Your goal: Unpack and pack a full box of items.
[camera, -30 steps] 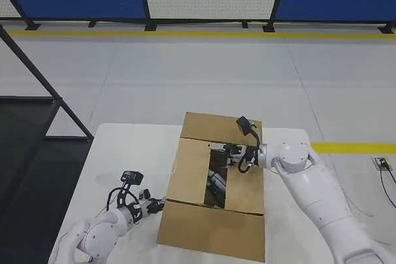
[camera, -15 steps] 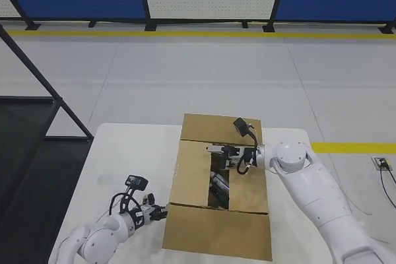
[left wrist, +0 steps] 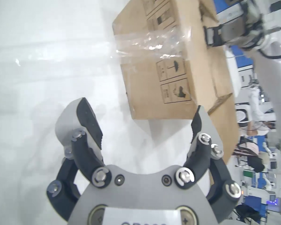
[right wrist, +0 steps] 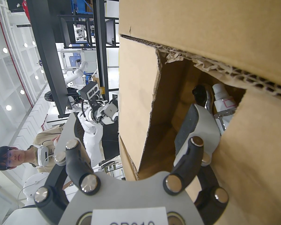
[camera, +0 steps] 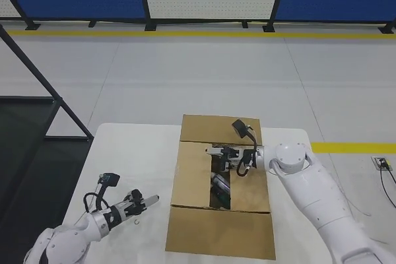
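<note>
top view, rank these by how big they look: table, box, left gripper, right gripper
1. table, widest overall, though partly covered by the box
2. box
3. left gripper and right gripper: both tiny and look alike, so not ranked

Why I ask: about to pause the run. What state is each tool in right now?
Left tool: open, empty, over the table.
Right tool: open, straddling a box flap, gripping nothing.
</note>
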